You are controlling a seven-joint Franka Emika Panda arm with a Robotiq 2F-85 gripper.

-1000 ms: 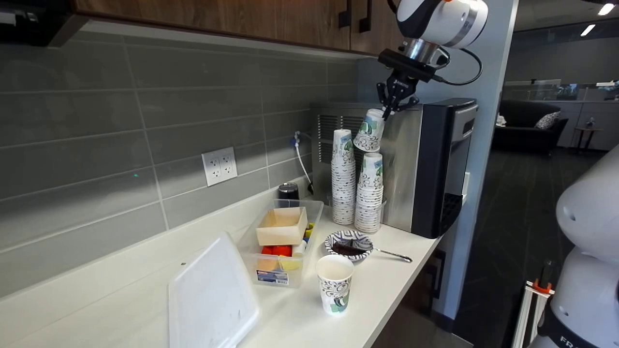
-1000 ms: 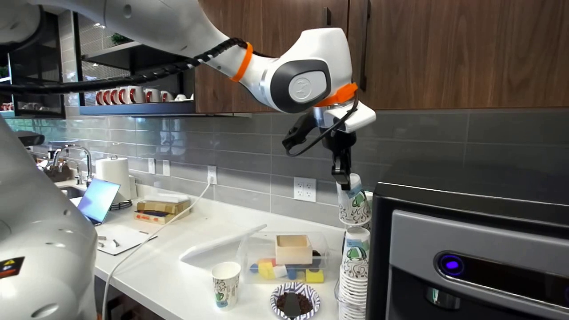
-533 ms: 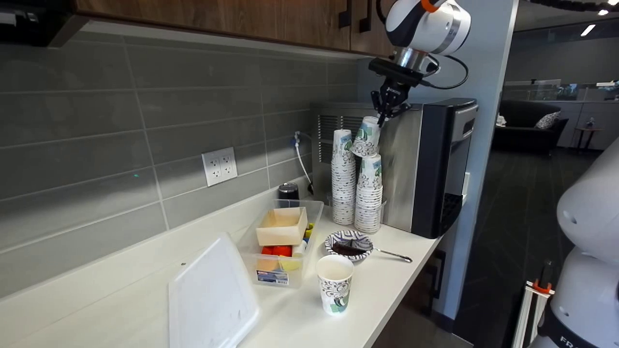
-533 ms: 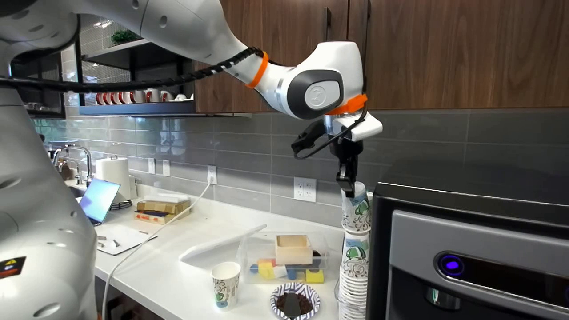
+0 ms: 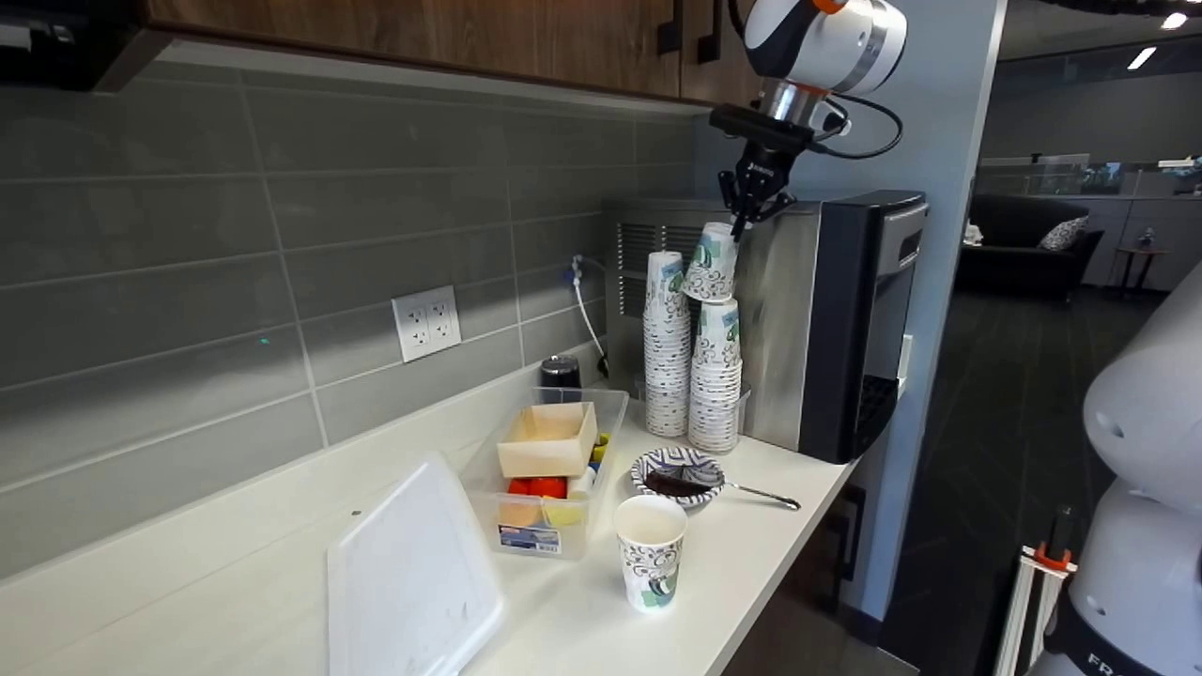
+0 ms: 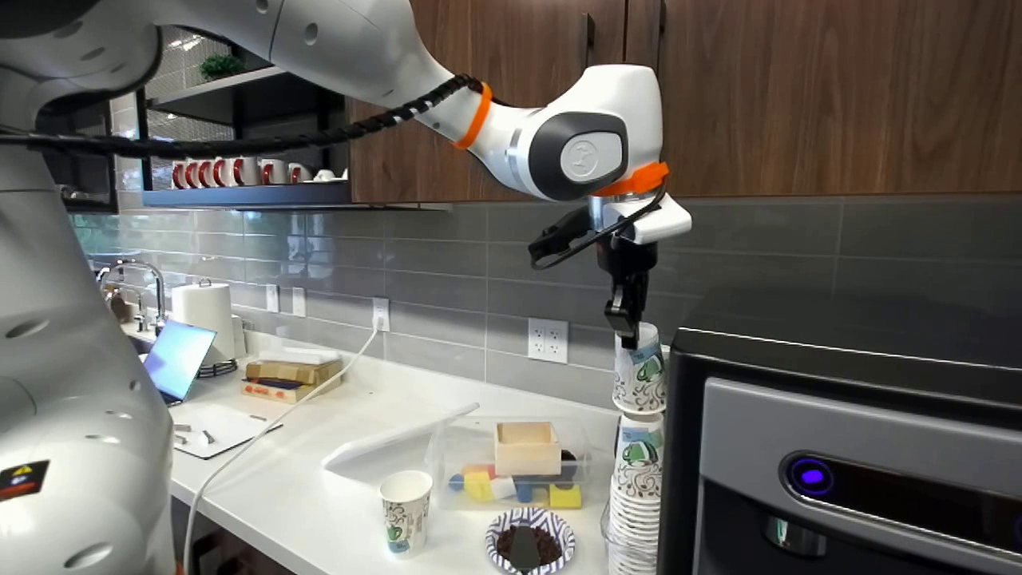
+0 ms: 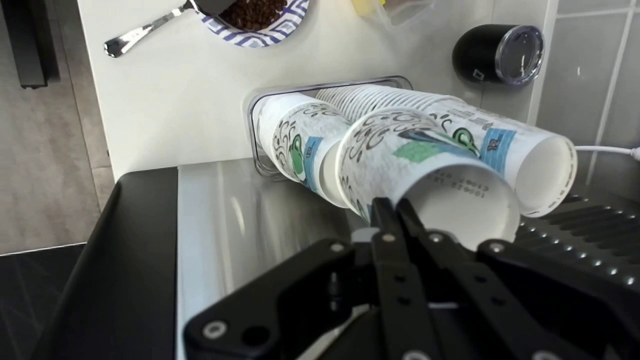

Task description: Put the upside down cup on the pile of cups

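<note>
White and tilted, the upside-down cup (image 5: 711, 263) sits pinched between my fingers (image 7: 389, 235) over the pile (image 5: 717, 380) nearer the counter's front edge (image 5: 773, 563); pressed down crooked, it could topple that pile.

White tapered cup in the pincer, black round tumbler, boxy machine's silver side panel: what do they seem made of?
White tapered cup: probably matte paper, given its printed wall and lettered base.
Black round tumbler: smooth satin surface; coated metal or plastic, can't tell. Its clear lid glints, perhaps plastic.
Silver side panel: likely brushed stainless steel, streaky metallic sheen.
</note>
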